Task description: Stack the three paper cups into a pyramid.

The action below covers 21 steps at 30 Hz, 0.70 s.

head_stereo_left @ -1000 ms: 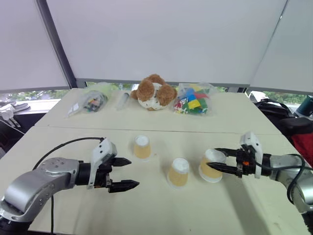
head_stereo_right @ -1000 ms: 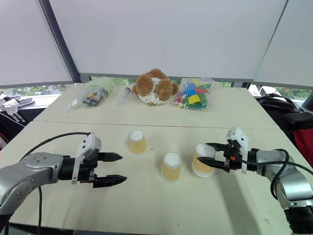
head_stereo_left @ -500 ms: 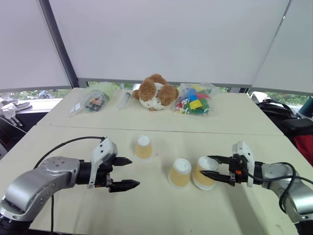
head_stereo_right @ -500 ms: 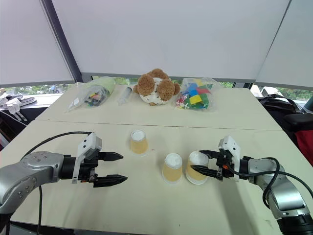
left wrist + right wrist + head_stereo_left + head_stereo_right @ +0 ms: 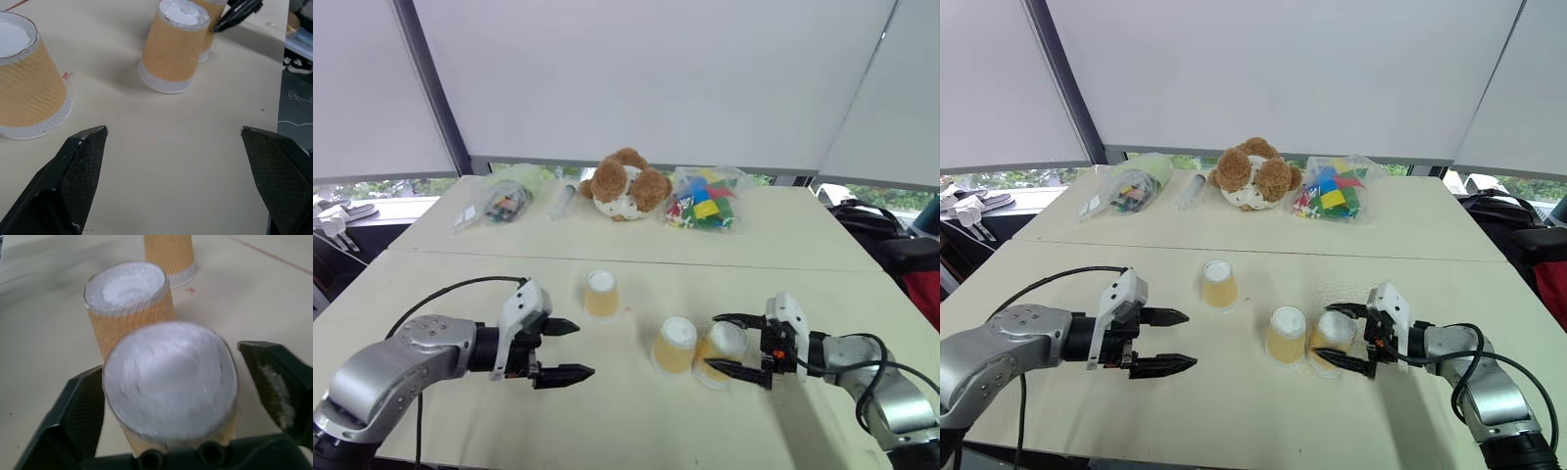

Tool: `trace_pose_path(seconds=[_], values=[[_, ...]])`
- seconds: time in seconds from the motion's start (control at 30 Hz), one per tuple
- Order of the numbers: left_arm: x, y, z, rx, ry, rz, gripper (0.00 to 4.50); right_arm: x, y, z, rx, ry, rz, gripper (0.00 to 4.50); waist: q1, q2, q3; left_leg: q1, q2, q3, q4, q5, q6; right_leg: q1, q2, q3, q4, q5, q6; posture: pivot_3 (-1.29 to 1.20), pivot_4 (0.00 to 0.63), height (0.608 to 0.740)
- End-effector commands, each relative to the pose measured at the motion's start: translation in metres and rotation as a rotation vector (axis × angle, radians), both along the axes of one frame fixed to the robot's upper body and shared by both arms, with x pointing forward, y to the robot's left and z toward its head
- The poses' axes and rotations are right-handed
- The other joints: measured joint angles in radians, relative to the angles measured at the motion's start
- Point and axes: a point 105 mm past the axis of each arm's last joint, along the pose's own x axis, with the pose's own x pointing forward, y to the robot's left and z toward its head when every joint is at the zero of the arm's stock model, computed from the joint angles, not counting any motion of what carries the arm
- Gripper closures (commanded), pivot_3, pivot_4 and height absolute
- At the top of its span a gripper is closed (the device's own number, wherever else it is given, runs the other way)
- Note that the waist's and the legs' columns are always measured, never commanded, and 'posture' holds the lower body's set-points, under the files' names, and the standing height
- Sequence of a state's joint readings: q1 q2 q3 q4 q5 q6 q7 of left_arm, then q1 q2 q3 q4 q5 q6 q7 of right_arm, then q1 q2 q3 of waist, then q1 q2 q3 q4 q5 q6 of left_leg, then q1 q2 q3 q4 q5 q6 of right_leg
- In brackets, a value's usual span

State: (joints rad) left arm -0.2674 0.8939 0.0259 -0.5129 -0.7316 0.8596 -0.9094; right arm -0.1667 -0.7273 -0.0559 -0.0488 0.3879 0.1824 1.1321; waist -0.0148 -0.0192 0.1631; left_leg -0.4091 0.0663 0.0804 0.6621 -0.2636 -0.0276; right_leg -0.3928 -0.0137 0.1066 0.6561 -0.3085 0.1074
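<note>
- Tan paper cups sit upside down on the desk (image 5: 822, 245), white bases up: the far cup (image 5: 600, 293) stands alone toward 11 o'clock from the middle cup (image 5: 674, 344), and the near-right cup (image 5: 720, 350) is just beside the middle cup at its 3 o'clock, tilted.
- No cup rests on another, so the pyramid is not built.
- Right gripper (image 5: 728, 344) reaches in level from 3 o'clock, its black fingers (image 5: 274, 377) spread on either side of the near-right cup; whether they still touch it cannot be told.
- Left gripper (image 5: 570, 350) hangs released at 9 o'clock of the cups, pointing toward them and well apart from them.
- Since a second ago, the right gripper has brought its cup leftward and down to the middle cup's side, and its fingers have parted; the left arm stayed put.
- Behind, a brown plush toy (image 5: 621, 184) lies between two clear bags.
</note>
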Motion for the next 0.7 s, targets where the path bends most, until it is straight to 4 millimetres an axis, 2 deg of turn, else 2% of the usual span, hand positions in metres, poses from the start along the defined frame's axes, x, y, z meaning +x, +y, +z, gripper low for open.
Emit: trace_pose_path(seconds=[0.03, 0.1, 0.2, 0.3, 0.37, 0.43, 0.5, 0.6, 0.7], values=[[0.004, 0.003, 0.01, -0.009, -0.047, 0.012, 0.0, -0.003, -0.004, 0.022, 0.044, 0.002, -0.01, 0.05, 0.001, 0.0, 0.0, 0.0, 0.0, 0.0, 0.0, 0.0, 0.0, 0.0, 0.0, 0.0, 0.0, 0.0, 0.0, 0.0, 0.15, 0.74], [0.007, 0.006, 0.012, -0.018, -0.056, 0.029, 0.0, -0.008, -0.005, 0.029, 0.069, 0.037, -0.008, 0.05, 0.002, 0.0, 0.0, 0.0, 0.0, 0.0, 0.0, 0.0, 0.0, 0.0, 0.0, 0.0, 0.0, 0.0, 0.0, 0.0, 0.15, 0.74], [0.023, 0.015, 0.021, -0.063, -0.097, 0.089, 0.0, -0.017, -0.007, 0.055, 0.117, 0.036, -0.014, 0.05, 0.003, 0.0, 0.0, 0.0, 0.0, 0.0, 0.0, 0.0, 0.0, 0.0, 0.0, 0.0, 0.0, 0.0, 0.0, 0.0, 0.15, 0.74], [0.036, 0.021, 0.027, -0.089, -0.134, 0.129, 0.0, -0.017, -0.007, 0.079, 0.168, 0.005, -0.04, 0.05, 0.001, 0.0, 0.0, 0.0, 0.0, -0.001, 0.0, 0.0, 0.0, 0.001, 0.0, 0.0, 0.0, 0.0, 0.0, 0.0, 0.15, 0.74], [0.054, 0.025, 0.035, -0.136, -0.195, 0.175, 0.0, -0.014, -0.009, 0.103, 0.221, 0.007, -0.061, 0.05, 0.001, 0.0, 0.0, 0.0, 0.0, -0.001, 0.0, 0.0, 0.0, 0.001, 0.0, 0.0, 0.0, 0.0, 0.0, 0.0, 0.15, 0.74], [0.07, 0.027, 0.034, -0.155, -0.237, 0.199, 0.0, -0.013, -0.018, 0.124, 0.207, 0.023, -0.085, 0.05, 0.002, 0.0, 0.0, 0.0, 0.0, -0.001, 0.001, 0.0, 0.0, 0.0, 0.0, 0.0, 0.0, 0.0, 0.0, 0.0, 0.15, 0.74], [0.081, 0.022, 0.024, -0.137, -0.261, 0.195, 0.0, -0.018, -0.024, 0.135, 0.146, 0.061, -0.1, 0.05, 0.006, 0.0, 0.0, 0.0, -0.001, -0.001, 0.001, 0.0, 0.0, 0.0, 0.0, 0.0, 0.0, 0.0, 0.0, 0.0, 0.15, 0.74], [0.097, 0.011, 0.019, -0.122, -0.325, 0.198, 0.0, -0.024, -0.028, 0.14, 0.072, 0.097, -0.124, 0.05, 0.007, -0.001, -0.001, -0.001, 0.0, -0.001, 0.0, -0.001, 0.002, 0.001, 0.0, -0.001, -0.002, 0.0, 0.0, 0.0, 0.15, 0.74], [0.11, -0.005, 0.011, -0.167, -0.315, 0.181, 0.0, -0.028, -0.026, 0.144, 0.046, 0.105, -0.145, 0.05, 0.004, -0.001, -0.001, -0.003, 0.0, -0.001, 0.001, -0.001, 0.002, 0.0, -0.001, -0.001, -0.002, 0.0, 0.001, 0.0, 0.15, 0.74]])
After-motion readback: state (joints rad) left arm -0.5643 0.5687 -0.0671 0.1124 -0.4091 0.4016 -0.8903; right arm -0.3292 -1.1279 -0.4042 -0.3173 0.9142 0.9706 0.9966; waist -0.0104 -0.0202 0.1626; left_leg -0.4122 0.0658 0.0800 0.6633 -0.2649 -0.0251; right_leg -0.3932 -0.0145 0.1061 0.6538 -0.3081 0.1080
